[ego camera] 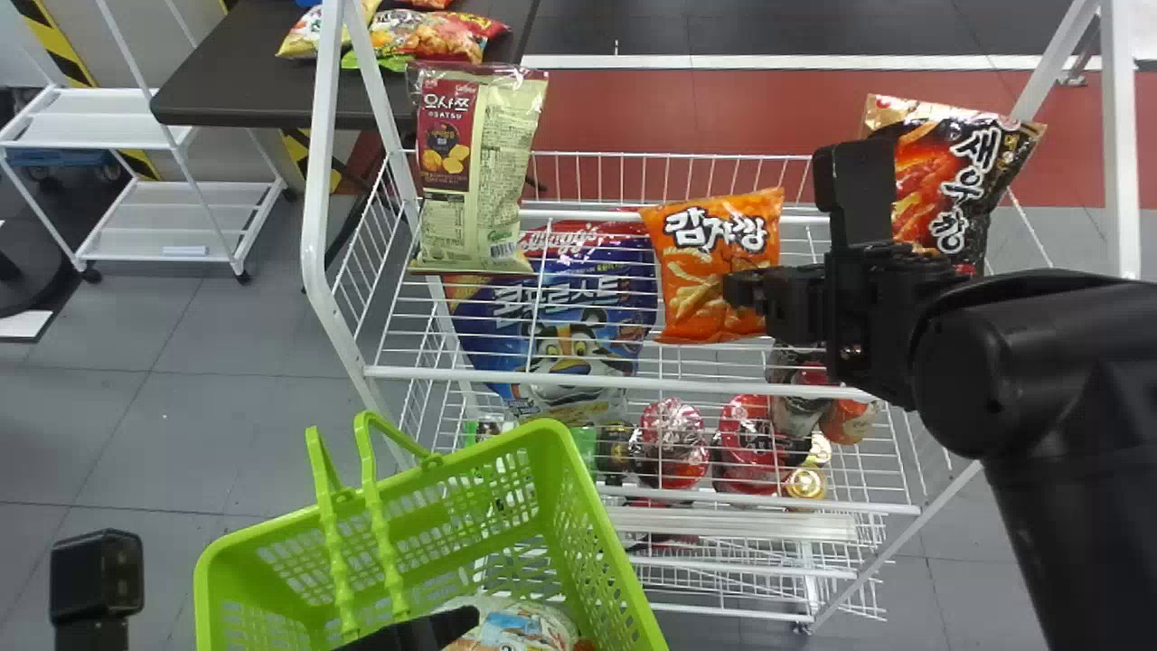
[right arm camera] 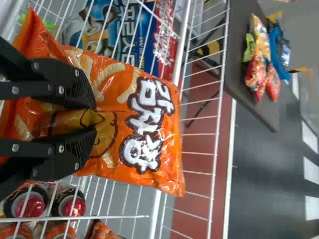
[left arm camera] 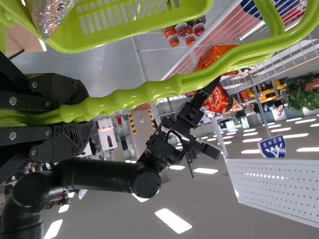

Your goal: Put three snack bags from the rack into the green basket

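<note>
In the head view my right gripper (ego camera: pixel 747 289) is at the front of the orange snack bag (ego camera: pixel 714 244) on the rack's upper shelf. The right wrist view has the gripper (right arm camera: pixel 95 117) shut on the orange bag (right arm camera: pixel 137 149), its film creased between the fingers. A beige and red bag (ego camera: pixel 479 172) stands at the shelf's left, a black and red one (ego camera: pixel 958 172) at its right, partly behind my arm. My left gripper (ego camera: pixel 411 633) is at the bottom edge by the green basket (ego camera: pixel 597 542); the left wrist view has this gripper (left arm camera: pixel 82 113) shut on the basket handle (left arm camera: pixel 149 94). A bag (ego camera: pixel 520 624) lies inside the basket.
White wire rails (ego camera: pixel 587 382) run along the shelf front. Beneath are a large blue bag (ego camera: pixel 578 316) and several red-lidded containers (ego camera: pixel 673 443). Behind at the left stand a dark table (ego camera: pixel 244 81) with snack bags and a white cart (ego camera: pixel 145 212).
</note>
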Robot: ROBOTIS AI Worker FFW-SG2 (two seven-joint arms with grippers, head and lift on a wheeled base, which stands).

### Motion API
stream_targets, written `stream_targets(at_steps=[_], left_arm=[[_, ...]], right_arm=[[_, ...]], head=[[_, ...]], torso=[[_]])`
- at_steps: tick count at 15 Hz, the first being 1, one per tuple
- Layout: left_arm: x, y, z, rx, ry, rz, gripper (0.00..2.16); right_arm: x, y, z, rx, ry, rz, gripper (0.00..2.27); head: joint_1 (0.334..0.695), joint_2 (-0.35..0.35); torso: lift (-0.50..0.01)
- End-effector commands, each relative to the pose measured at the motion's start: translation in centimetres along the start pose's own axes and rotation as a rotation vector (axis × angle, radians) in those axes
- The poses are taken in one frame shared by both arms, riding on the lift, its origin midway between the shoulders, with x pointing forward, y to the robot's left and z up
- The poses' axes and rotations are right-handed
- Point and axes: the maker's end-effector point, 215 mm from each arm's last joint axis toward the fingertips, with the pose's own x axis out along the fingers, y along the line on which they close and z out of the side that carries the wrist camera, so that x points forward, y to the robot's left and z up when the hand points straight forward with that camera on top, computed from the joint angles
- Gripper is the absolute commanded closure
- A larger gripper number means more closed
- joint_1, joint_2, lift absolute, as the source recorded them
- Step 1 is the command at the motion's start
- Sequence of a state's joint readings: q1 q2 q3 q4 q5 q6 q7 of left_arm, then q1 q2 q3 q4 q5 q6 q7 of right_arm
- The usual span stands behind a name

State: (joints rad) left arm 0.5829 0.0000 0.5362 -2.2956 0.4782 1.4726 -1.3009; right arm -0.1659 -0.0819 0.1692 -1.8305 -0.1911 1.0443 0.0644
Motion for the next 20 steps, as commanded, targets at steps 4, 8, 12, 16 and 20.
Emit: stream_targets(at_steps=[4, 8, 12, 16, 20], left_arm=[[0.0, 0.0, 0.0, -0.005, -0.002, -0.003, 2.15], [0.0, 0.1, 0.0, -0.002, -0.003, 0.004, 2.15], [-0.1, 0.1, 0.5, 0.005, -0.009, 0.007, 2.15], [0.0, 0.3, 0.7, 0.007, -0.011, 0.009, 2.15], [0.4, 0.0, 0.6, 0.010, -0.005, -0.002, 2.15]], right_arm=[[-3.1, 1.5, 2.1, 0.010, -0.076, 0.041, 2.25], [-7.5, 5.4, 0.0, 0.015, -0.012, 0.142, 2.25], [-12.7, 10.4, -4.2, -0.011, 0.109, 0.272, 2.25], [-16.3, 14.3, -6.5, -0.047, 0.165, 0.379, 2.25], [-17.4, 19.5, -8.6, -0.102, 0.201, 0.478, 2.25]], head=[[0.695, 0.064], [0.695, 0.081], [0.695, 0.142], [0.695, 0.210], [0.695, 0.282]], torso=[[0.000], [0.000], [0.000], [0.000], [0.000]])
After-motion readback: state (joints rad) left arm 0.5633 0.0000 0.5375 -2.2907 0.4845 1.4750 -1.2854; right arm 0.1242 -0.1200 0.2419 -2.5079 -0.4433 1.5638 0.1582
